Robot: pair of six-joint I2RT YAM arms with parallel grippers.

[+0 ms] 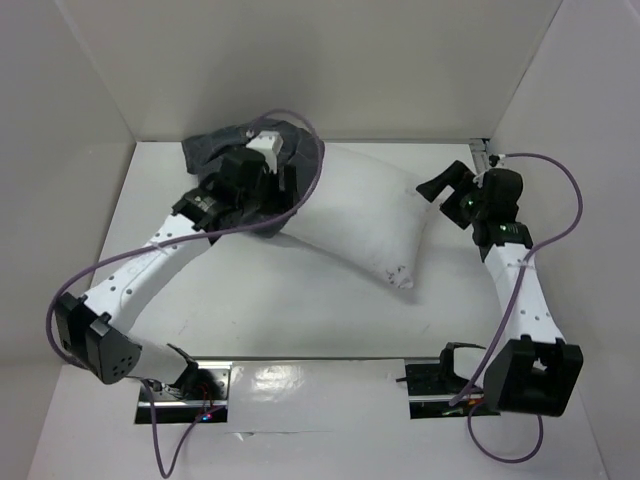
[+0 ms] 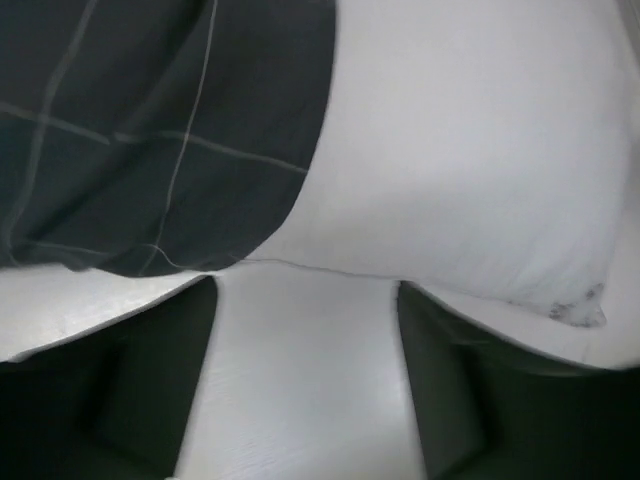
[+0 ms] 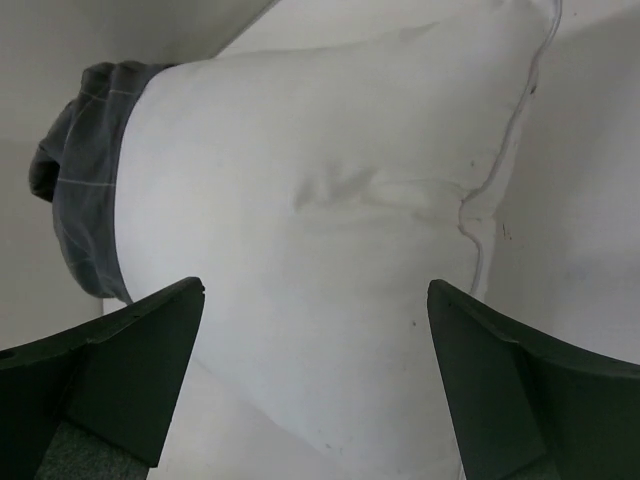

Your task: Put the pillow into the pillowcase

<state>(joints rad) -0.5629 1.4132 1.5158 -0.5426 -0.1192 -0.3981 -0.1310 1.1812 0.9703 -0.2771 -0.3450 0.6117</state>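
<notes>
Pillow [image 1: 370, 215] lies slantwise on your desk [image 1: 300, 310], its far left end tucked inside the pillowcase [image 1: 215, 150], which is bunched up there; most of the white cushion is bare. Your left jaws stand apart at the pillowcase's edge, gripping nothing, with bare desk showing between them. Your right jaws gape wide just beside the pillow's right end, with nothing held.

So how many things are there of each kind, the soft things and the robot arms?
White pillow: 1
Dark grey pillowcase: 1
Robot arms: 2
Total: 4
</notes>
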